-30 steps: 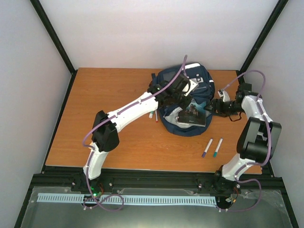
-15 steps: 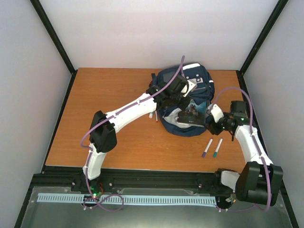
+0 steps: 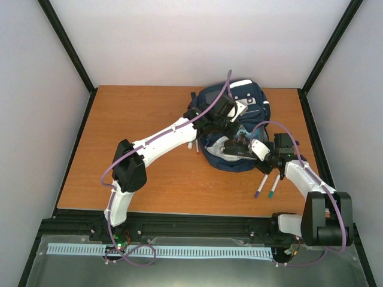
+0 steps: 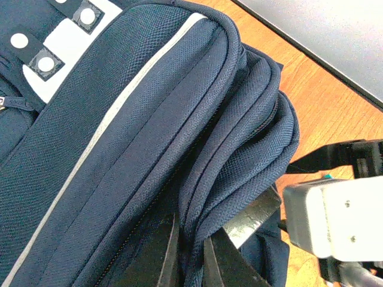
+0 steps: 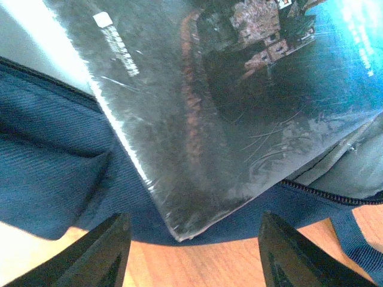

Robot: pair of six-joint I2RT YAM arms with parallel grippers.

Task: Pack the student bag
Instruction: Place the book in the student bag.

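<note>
While your left end effector (image 4: 190,256) pinches a fold of the student bag (image 3: 210,95), which sits at the far middle of the counter (image 3: 137,113), your right end effector (image 5: 194,254) stands spread wide just before a glossy dark book (image 5: 227,107) lying on the bag.

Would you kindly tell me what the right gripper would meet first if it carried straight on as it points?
Probably the near corner of the book lying in the open backpack; it sits straight ahead of the open right gripper, though depth is unclear.
</note>
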